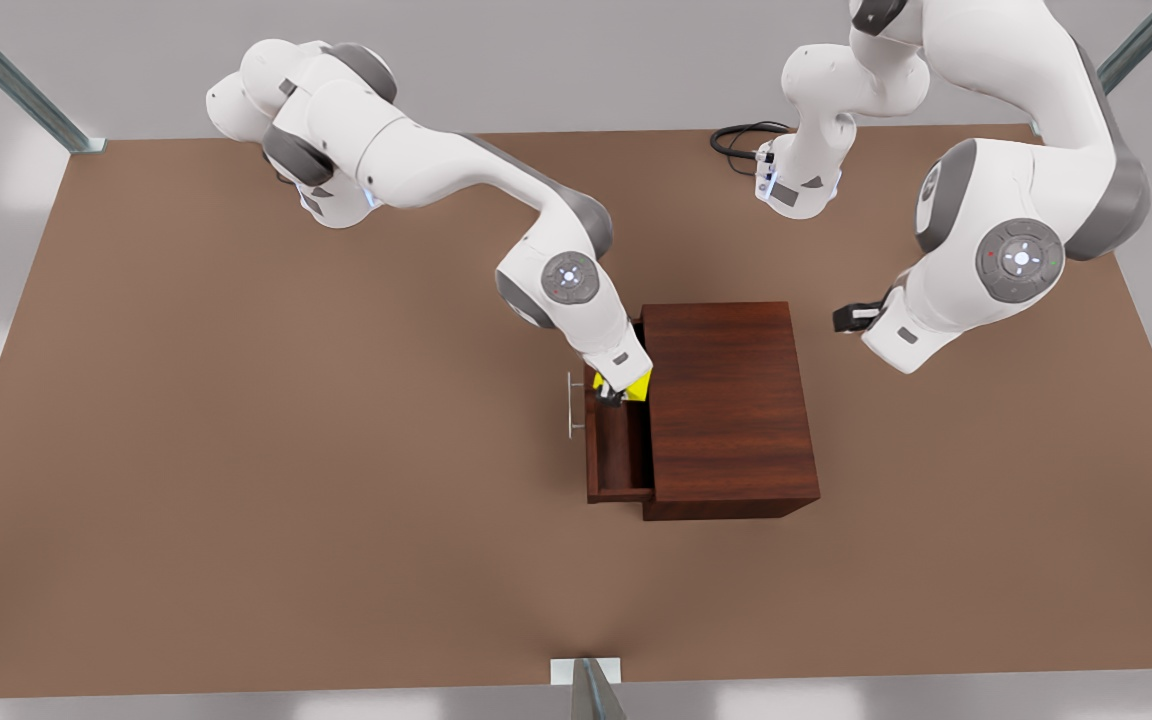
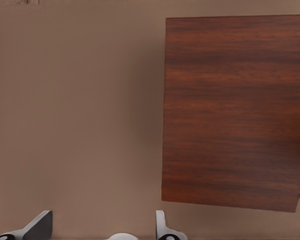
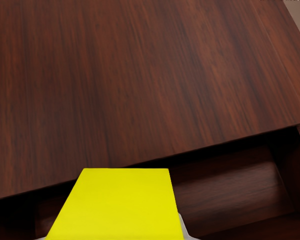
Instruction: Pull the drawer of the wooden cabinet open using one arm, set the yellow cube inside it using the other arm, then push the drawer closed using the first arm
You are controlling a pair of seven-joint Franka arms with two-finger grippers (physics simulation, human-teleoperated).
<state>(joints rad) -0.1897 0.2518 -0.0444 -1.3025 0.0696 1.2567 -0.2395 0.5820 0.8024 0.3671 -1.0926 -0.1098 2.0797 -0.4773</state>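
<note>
The right gripper (image 1: 618, 392) is closed on the yellow cube (image 1: 639, 384), which is held over the far end of the pulled-out drawer (image 1: 620, 455), just beside the wooden cabinet (image 1: 731, 400). The drawer projects toward the front view's left, its silver handle (image 1: 572, 405) outermost. The left gripper (image 2: 102, 227) is parked with fingers spread, holding nothing, above the table (image 1: 236, 450) on the front view's right of the cabinet.
</note>
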